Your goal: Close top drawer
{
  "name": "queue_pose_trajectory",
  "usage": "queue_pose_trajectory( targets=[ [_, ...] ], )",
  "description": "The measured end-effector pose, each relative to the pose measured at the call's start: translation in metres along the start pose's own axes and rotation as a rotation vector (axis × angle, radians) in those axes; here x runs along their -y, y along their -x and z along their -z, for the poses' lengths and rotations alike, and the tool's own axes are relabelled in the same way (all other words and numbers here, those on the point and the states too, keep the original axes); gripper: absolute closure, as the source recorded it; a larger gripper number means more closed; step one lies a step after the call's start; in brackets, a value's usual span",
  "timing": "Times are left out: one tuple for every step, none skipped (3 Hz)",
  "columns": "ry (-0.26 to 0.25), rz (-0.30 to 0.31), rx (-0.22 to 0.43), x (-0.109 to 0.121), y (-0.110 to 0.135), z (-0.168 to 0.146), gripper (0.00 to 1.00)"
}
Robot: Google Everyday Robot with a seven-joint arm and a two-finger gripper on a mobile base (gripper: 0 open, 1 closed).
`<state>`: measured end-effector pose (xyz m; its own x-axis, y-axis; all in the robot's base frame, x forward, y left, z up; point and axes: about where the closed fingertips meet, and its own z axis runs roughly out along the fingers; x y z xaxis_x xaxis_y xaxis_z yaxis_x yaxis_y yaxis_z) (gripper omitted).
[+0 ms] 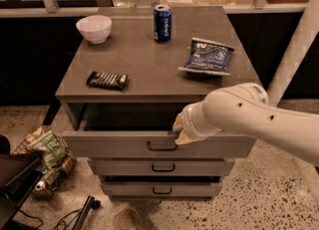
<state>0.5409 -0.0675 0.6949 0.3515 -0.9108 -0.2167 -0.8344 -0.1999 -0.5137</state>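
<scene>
One top drawer (114,145) stands open, front running left-right. We see the gripper (180,130) at its upper edge; grip state we cannot tell.

top drawer (109,145) open, pincer (179,130) at its front

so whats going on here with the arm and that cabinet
A white robot arm reaches in from the right, its end effector at the front edge of the top drawer, above the handle. The drawer stands partway out, not yet closed. A bowl, can, chip bag and snack bar sit on top.
</scene>
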Motion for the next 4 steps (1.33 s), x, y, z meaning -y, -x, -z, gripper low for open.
queue_pose_trajectory(
  targets=[
    [-0.018, 0.047, -0.074, 0.021, 0.004, 0.027, 1.0],
    [-0.033, 0.088, -0.172, 0.035, 0.009, 0.067, 1.0],
    [-0.005, 0.081, -0.265, 0.019, 0.012, 0.11, 1.0],
    [0.114, 0.0, -0.309, -0.027, 0.001, 0.124, 1.0]
  ],
)
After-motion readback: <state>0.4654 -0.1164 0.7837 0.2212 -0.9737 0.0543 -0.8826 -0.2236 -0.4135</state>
